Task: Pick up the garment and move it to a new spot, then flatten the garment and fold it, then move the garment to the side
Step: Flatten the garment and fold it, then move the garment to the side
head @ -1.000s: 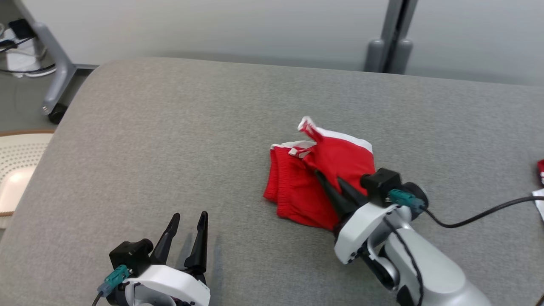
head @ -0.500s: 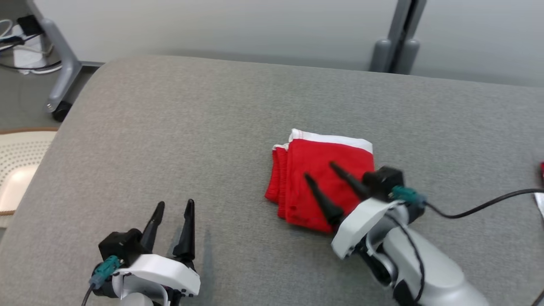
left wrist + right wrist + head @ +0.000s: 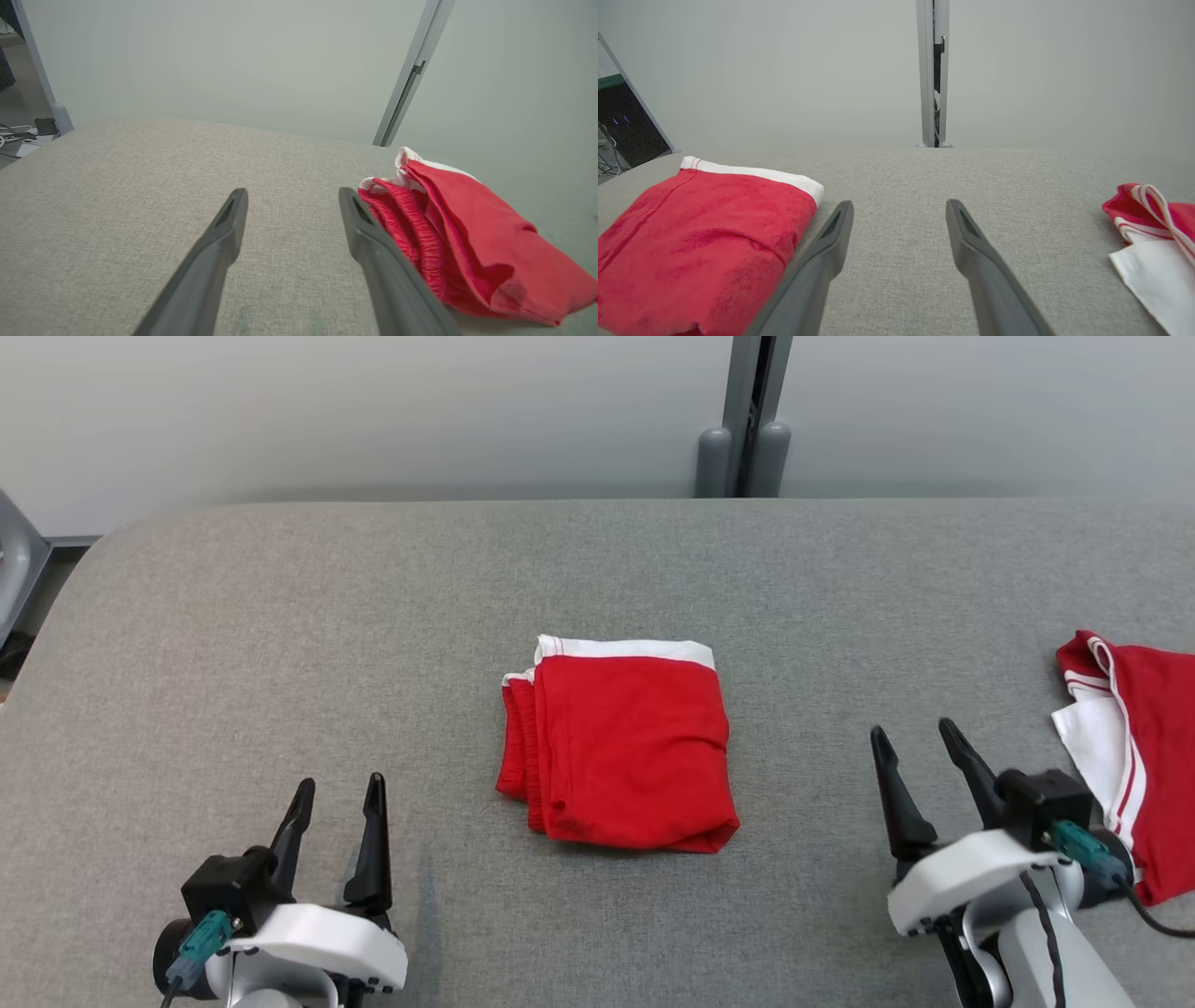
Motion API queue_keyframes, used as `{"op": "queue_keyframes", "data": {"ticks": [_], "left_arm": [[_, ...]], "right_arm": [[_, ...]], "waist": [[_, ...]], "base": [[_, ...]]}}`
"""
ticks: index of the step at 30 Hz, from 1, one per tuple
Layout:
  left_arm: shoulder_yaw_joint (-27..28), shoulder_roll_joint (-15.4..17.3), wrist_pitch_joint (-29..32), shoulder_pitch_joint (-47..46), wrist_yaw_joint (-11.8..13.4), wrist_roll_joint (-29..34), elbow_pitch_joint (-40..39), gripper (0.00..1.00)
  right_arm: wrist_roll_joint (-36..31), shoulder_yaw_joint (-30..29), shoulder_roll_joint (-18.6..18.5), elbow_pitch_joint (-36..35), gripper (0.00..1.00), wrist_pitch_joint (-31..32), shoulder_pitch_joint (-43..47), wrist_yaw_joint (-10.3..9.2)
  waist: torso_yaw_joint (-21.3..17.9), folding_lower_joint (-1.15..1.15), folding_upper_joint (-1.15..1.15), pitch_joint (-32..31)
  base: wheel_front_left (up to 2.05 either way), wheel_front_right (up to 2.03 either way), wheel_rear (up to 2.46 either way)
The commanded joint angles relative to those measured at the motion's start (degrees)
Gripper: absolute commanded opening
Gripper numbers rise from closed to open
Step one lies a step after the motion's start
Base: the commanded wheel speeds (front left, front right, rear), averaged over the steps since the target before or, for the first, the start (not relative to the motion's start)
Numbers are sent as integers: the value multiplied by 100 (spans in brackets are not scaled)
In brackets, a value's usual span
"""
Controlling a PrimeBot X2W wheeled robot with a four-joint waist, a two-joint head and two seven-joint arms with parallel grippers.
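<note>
On my head view the red garment [image 3: 621, 747] lies folded into a compact, roughly square packet near the middle of the grey padded surface [image 3: 280, 616]. A white band runs along its far edge, and its stacked layers show at the edge toward the robot's left. Both grippers are clear of it. My left gripper [image 3: 341, 782] sits at the lower left, low over the padding and well apart from the packet, its two dark fingers spread with bare fabric between them. Through the left wrist view I see the garment's ribbed, layered side off beyond the right-hand finger. My right gripper [image 3: 912, 728] sits at the lower right, jaws apart and holding nothing. In the right wrist view the folded packet lies to the left of the fingers, near the left one, with open grey padding straight ahead. At the robot's far right, beside the right wrist, a second red and white cloth [image 3: 1134, 756] lies rumpled on the same surface, well apart from the folded one. Behind the far edge a grey post [image 3: 744, 429] stands against the pale wall [image 3: 373, 411].
</note>
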Motion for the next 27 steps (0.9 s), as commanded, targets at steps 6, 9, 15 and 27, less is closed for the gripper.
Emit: {"op": "queue_keyframes", "data": {"ticks": [6, 9, 15, 27], "left_arm": [[139, 27, 2, 282, 116, 119, 112, 100], [127, 27, 2, 461, 167, 182, 151, 100], [176, 27, 1, 706, 207, 260, 147, 100], [147, 27, 2, 910, 234, 215, 14, 100]], "right_arm": [[12, -181, -4, -163, 100, -24, 515, 0], [88, -112, -2, -162, 100, -25, 694, 0], [173, -7, -7, -143, 100, -25, 890, 0], [266, 96, -5, -87, 100, -25, 1062, 0]], "waist": [[-89, 0, 0, -228], [-115, 0, 0, -405], [-156, 0, 0, -625], [-93, 0, 0, -689]], "base": [[0, 0, 0], [0, 0, 0], [0, 0, 0], [0, 0, 0]]}}
